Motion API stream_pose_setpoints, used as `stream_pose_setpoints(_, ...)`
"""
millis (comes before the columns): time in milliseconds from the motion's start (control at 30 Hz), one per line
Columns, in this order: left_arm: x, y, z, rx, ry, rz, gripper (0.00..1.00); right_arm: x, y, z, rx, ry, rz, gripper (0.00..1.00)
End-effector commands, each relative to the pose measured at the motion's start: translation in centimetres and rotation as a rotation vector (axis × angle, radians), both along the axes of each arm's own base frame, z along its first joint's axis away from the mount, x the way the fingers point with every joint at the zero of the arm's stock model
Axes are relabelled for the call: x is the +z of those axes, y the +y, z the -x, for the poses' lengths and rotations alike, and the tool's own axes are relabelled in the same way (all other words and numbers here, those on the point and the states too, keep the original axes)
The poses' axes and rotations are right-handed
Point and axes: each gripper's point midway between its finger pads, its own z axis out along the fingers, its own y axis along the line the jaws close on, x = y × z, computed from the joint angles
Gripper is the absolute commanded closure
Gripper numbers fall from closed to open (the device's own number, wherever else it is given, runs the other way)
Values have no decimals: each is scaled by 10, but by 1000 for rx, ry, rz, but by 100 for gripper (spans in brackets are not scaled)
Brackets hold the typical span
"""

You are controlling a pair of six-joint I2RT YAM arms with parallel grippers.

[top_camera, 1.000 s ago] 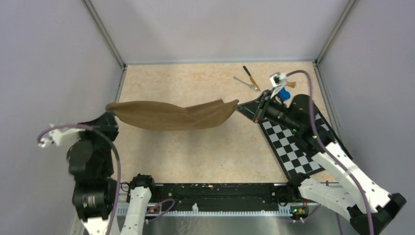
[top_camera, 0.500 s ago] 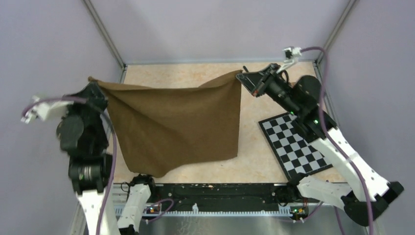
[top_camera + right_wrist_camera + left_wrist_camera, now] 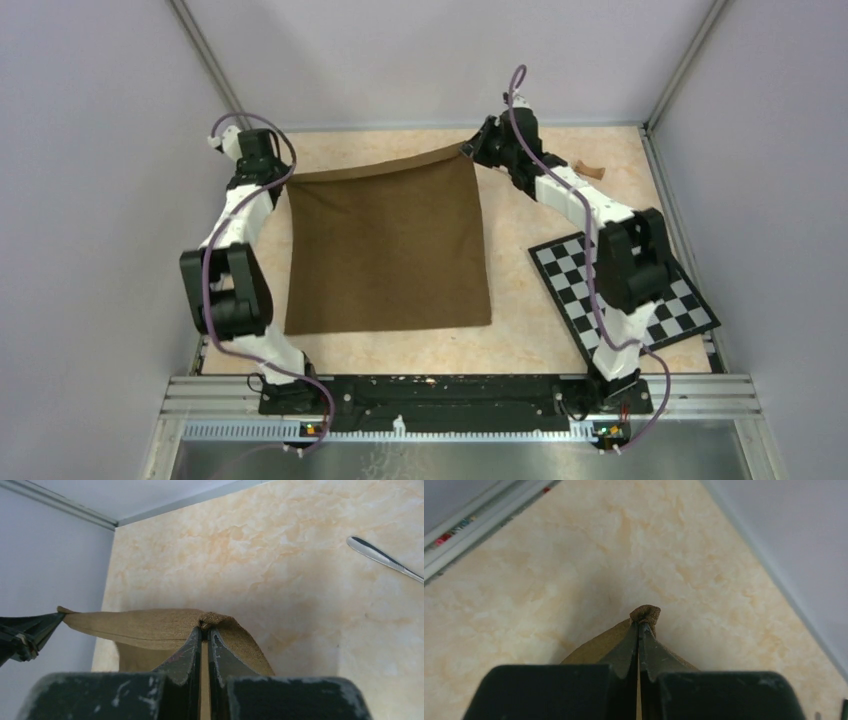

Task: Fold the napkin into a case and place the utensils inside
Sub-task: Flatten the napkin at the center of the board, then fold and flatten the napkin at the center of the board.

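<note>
Over the table (image 3: 515,255) in the overhead view, the napkin (image 3: 388,250) lies spread as a near-square sheet of dark brown cloth. Its near part lies flat on the pale marbled surface, and its far edge is held between the two arms. The left hand (image 3: 283,182) is clenched on the far-left corner and the right hand (image 3: 468,150) on the far-right one. A checkered board (image 3: 575,290) sits to the right of the cloth, partly under the right arm. The step looks like laying the cloth out flat before any fold — no case exists yet.

In the left wrist view, the dark jaws are pinched together, with a nub of fuzzy, felt-like cloth poking past their tips.

In the right wrist view, the jaws likewise nip a corner, and the cloth edge sags in a soft curve toward the other hand. A slim, shiny silver handle — likely the fork (image 3: 382,559) — lies on the table well apart from the cloth. Of the knife, only the tip of its dark handle is seen, at the lower right edge of the left wrist view. Next, I judge, both hands must lower, let go, then regrip an edge to fold.
</note>
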Motion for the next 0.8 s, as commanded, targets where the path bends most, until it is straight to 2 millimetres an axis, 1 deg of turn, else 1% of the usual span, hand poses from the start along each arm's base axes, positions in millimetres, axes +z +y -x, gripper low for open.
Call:
stream_pose_setpoints(0,-11,0,-55,-135,-65,33,100,2,12,-49,34,-63,-6,100)
stream_pose_setpoints(67,-23,-5,-66,-197,-51,63,100,-17,19,-61,65,-23,0,100)
stream_pose_setpoints(100,-26,-5,-70,-220,-51,61,100,-24,22,-64,84,-2,2,100)
stream_pose_setpoints(133,-28,-10,-72,-264,-51,68,100,-28,25,-66,105,13,5,100)
stream_pose_setpoints(200,-31,-13,-70,-293,-27,73,100,-38,28,-62,139,60,22,100)
stream_pose_setpoints(267,-35,-16,-59,-308,21,85,100,-44,28,-50,169,110,33,100)
stream_pose_setpoints(300,-40,-19,-50,-315,58,100,100,-47,27,-42,181,137,39,100)
stream_pose_setpoints(367,-50,-28,-25,-328,146,152,100,-51,23,-20,207,192,41,100)
stream_pose_setpoints(400,-53,-35,-11,-344,178,183,100,-50,20,-7,220,210,38,100)
stream_pose_setpoints(500,-69,-56,36,-398,240,236,100,-60,11,32,247,274,32,100)
stream_pose_setpoints(533,-72,-59,51,-408,253,235,100,-64,8,44,256,290,33,100)
stream_pose_setpoints(667,-85,-59,111,-366,339,205,100,-72,-2,83,302,325,38,100)
stream_pose_setpoints(767,-100,-59,147,-324,411,206,100,-91,-9,111,340,373,55,100)
